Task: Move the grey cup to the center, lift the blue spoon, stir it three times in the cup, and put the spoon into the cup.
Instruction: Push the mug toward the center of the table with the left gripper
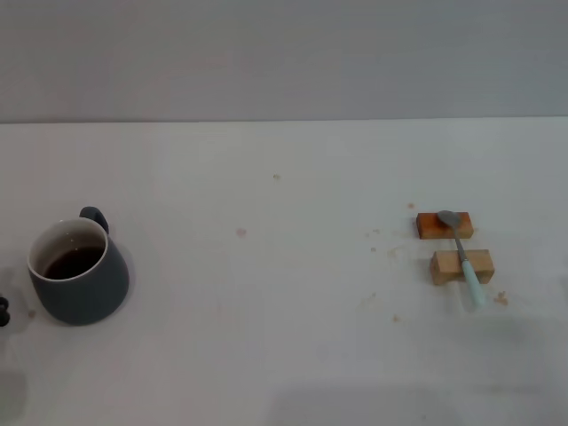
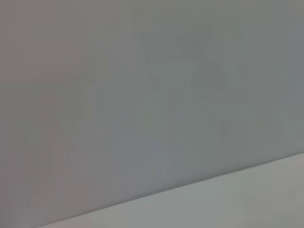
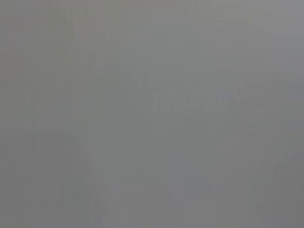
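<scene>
The grey cup (image 1: pixel 78 273) stands upright at the left of the white table in the head view, with dark brown liquid inside and its handle turned to the far side. The blue spoon (image 1: pixel 464 256) lies at the right across two small wooden blocks. Its metal bowl rests on the far orange-brown block (image 1: pixel 430 225) and its pale blue handle on the near tan block (image 1: pixel 479 265). A small dark part of my left gripper (image 1: pixel 3 311) shows at the left edge, just left of the cup. My right gripper is out of view. Neither wrist view shows the cup or the spoon.
The white table (image 1: pixel 284 293) runs back to a grey wall. Small crumbs and stains lie near the blocks and at mid-table. The left wrist view shows the wall and a strip of table (image 2: pixel 266 199); the right wrist view shows plain grey.
</scene>
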Robot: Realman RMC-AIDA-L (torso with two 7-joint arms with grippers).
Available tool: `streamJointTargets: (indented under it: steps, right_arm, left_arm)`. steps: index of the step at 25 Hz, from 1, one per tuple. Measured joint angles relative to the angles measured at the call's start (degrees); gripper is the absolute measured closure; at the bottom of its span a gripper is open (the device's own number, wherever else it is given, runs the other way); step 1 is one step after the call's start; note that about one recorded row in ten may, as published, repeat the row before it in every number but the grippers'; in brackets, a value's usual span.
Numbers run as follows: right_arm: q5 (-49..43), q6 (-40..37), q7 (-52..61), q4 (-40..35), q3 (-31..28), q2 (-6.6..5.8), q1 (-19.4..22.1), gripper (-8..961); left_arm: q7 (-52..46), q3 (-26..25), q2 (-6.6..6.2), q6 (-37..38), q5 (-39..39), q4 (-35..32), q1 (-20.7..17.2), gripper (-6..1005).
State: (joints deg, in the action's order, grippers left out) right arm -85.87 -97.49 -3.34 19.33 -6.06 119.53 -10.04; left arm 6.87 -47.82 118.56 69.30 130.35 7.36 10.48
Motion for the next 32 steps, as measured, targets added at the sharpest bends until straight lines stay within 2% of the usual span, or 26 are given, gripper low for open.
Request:
streamJointTargets:
  steps: [15,19,31,32]
  right_arm:
    - [0.0,0.0,0.0,0.0,0.0,0.00,0.0,206]
    - [0.0,0.1,0.0,0.0,0.0,0.00,0.0,206]
    - [0.0,0.5,0.0,0.0,0.0,0.07,-0.2,206]
    - [0.0,0.5,0.0,0.1,0.0,0.08,-0.2,206]
  left_arm:
    - [0.1,3.6,0.11,-1.6,0.0,0.2,1.7,1001]
    - [0.1,6.5,0.22,-1.5,0.0,0.8,1.7,1001]
    - [0.1,9.9,0.22,-1.2,0.0,2.2,1.8,1001]
    - [0.1,11.9,0.19,-1.2,0.0,2.4,2.2,1001]
